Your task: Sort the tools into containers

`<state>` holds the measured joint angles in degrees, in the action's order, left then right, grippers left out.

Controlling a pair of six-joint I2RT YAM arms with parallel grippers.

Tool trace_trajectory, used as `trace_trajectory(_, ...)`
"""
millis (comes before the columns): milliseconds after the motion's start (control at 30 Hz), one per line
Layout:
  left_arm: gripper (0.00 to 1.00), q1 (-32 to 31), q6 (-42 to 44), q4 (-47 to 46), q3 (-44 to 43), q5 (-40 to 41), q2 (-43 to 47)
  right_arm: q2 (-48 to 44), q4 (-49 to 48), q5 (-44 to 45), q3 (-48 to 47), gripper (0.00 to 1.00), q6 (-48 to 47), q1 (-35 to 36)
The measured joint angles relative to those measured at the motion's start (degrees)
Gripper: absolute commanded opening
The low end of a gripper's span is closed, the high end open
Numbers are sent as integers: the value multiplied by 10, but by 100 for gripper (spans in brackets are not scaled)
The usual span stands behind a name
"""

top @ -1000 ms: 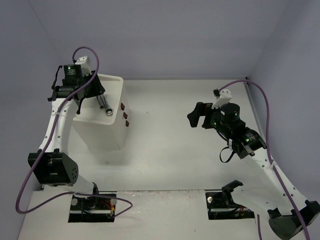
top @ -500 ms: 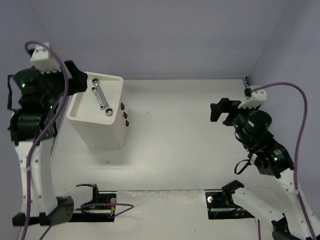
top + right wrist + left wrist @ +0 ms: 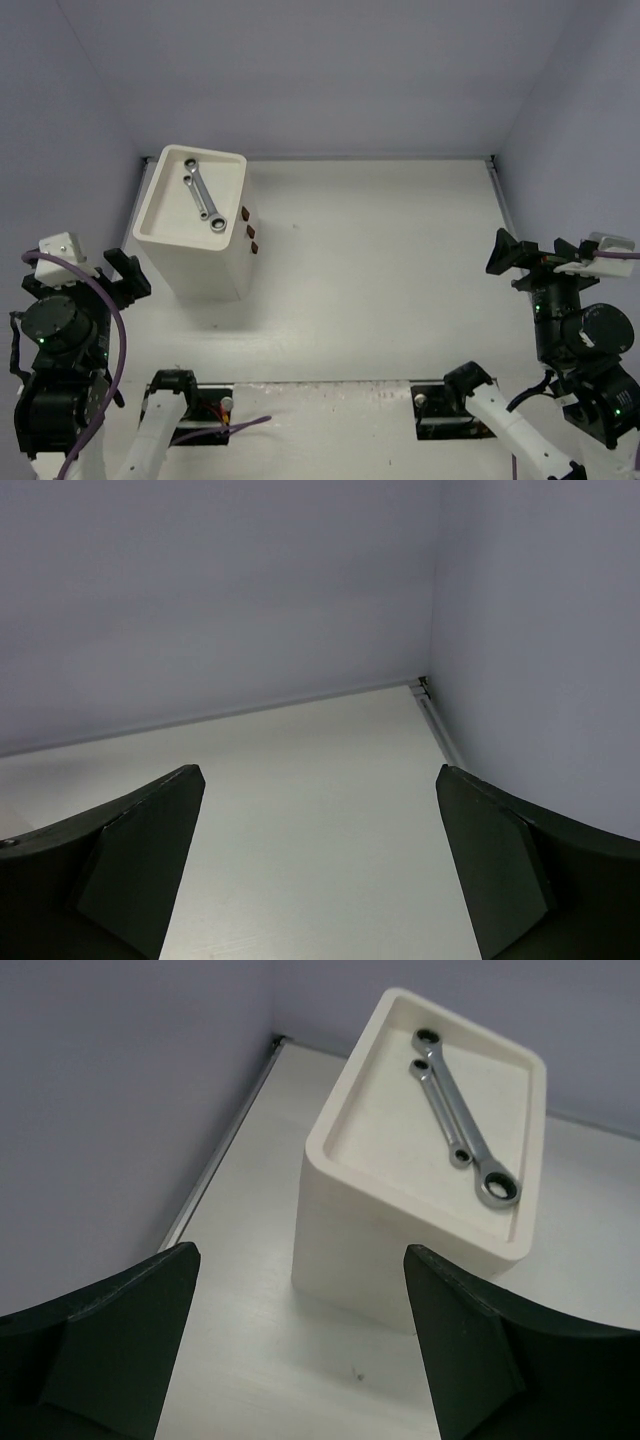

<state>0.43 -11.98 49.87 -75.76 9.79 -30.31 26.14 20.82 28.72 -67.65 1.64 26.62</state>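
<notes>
The container (image 3: 200, 250) is a tall white box at the back left, with small dark drawer handles (image 3: 248, 228) on its side. Two silver wrenches (image 3: 203, 195) lie side by side in its shallow tray top. The left wrist view looks down on the container (image 3: 380, 1240) and the wrenches (image 3: 455, 1110) from a distance. My left gripper (image 3: 125, 275) (image 3: 300, 1360) is open and empty, drawn back near the left front edge. My right gripper (image 3: 530, 255) (image 3: 320, 880) is open and empty at the far right. No other tools show.
Grey-violet walls close the table on the left, back and right. A metal strip (image 3: 430, 695) runs along the foot of the right wall. Both arm bases (image 3: 450, 395) sit at the near edge.
</notes>
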Motion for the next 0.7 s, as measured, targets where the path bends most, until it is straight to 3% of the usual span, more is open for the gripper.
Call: trace_trajectory(700, 81, 0, -28, 82, 67, 6, 58, -64, 38, 0, 52, 100, -22, 66)
